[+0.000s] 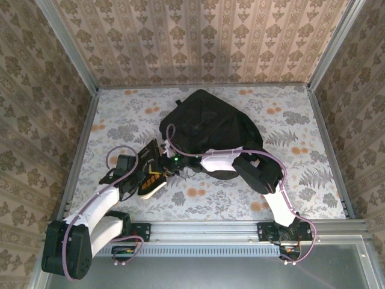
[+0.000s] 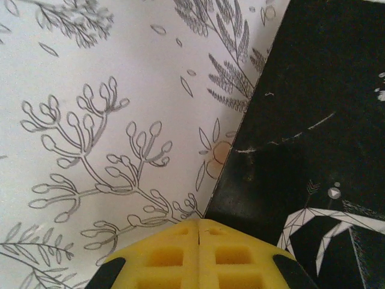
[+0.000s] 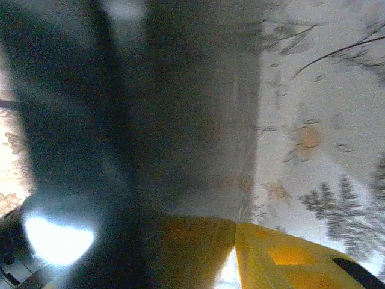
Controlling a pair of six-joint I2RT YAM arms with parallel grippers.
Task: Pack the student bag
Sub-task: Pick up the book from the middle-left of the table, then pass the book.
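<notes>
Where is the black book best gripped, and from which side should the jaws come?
Probably the long left edge of the book, near its corner, coming from the left over the table. It is thin, that edge is free, and the bag lies to its right.

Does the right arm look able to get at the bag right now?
Probably yes: the right pincer sits at the near edge of the bag with nothing between them. The book lies just left of it.
</notes>
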